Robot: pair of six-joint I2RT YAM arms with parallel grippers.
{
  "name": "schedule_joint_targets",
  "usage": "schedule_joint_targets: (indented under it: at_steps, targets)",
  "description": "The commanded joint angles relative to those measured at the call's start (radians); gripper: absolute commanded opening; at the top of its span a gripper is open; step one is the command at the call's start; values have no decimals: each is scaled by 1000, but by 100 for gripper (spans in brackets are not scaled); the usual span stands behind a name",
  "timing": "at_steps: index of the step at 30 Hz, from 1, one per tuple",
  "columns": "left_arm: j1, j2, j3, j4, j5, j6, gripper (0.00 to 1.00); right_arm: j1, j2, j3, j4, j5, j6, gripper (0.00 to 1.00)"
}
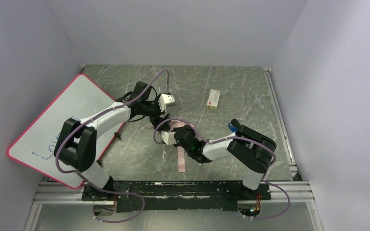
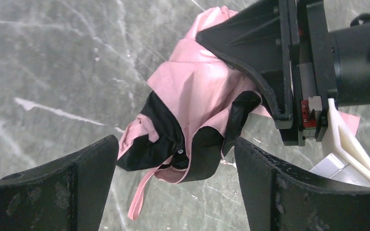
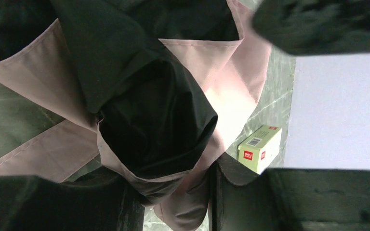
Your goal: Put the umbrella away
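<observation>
The umbrella [image 1: 176,124] is a bunched bundle of pale pink and black fabric at the middle of the table, and its pink strap [image 1: 181,160] trails toward the near edge. My right gripper [image 3: 173,202] is shut on the umbrella [image 3: 149,110], with folds of fabric squeezed between its fingers. In the top view the right gripper [image 1: 172,134] reaches in from the right. My left gripper [image 2: 176,150] stands open, one finger on each side of the umbrella's [image 2: 192,106] lower end, not touching it. The strap [image 2: 137,197] hangs loose there. The left gripper [image 1: 160,114] comes in from the left.
A pink-framed whiteboard [image 1: 62,125] leans against the left wall beside the left arm. A small green and white box [image 1: 214,99] lies on the marble table [image 1: 241,86] behind the umbrella; it also shows as the box [image 3: 260,148] in the right wrist view.
</observation>
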Motion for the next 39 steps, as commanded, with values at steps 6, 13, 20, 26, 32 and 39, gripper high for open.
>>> schedule_joint_targets:
  at_steps: [6, 13, 20, 26, 32, 39]
  targets:
    - [5, 161, 161, -205, 143, 292, 93, 40, 87, -88, -240, -95, 0, 12]
    - [5, 273, 275, -277, 181, 349, 93, 44, 96, -86, -249, -103, 1, 12]
    - [1, 384, 351, -361, 239, 380, 95, 45, 96, -83, -261, -108, 19, 10]
    - [-26, 450, 343, -400, 186, 400, 92, 45, 87, -82, -274, -106, 17, 10]
    - [-74, 507, 328, -411, 107, 418, 82, 45, 87, -77, -276, -106, 21, 10]
    - [-93, 525, 298, -386, 14, 412, 57, 47, 84, -73, -272, -103, 29, 10]
